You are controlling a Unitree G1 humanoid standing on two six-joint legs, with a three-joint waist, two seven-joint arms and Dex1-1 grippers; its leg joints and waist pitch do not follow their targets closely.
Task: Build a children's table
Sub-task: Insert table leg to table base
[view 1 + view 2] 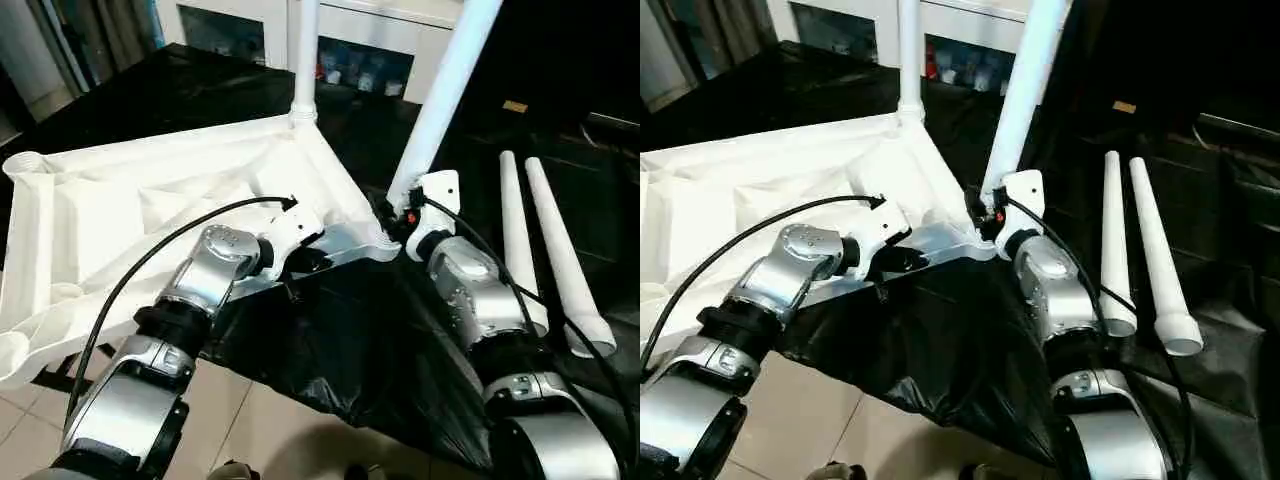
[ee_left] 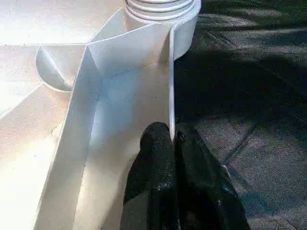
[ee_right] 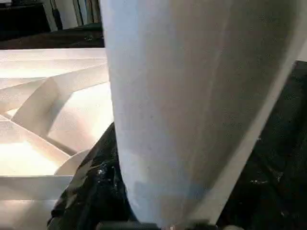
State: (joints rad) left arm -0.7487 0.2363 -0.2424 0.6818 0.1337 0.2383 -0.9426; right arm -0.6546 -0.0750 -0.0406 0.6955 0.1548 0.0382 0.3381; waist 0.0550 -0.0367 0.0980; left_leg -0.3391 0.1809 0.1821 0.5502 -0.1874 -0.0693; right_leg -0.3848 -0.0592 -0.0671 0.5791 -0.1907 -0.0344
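We saw the white plastic rectangular tabletop (image 1: 150, 220) lying ribbed side up on the black cloth-covered bench (image 1: 330, 340), filling the nine o'clock side of the scene. Our left gripper (image 2: 171, 143) was pinched shut on the tabletop's thin side wall, near the corner socket. At twelve o'clock one white tapered tube leg (image 1: 305, 60) stood upright in the far corner socket. Toward one o'clock a second leg (image 1: 440, 100) leaned at the near corner, and our right gripper (image 1: 405, 215) was clasped around its lower end. At three o'clock two loose white legs (image 1: 545, 240) lay side by side on the cloth.
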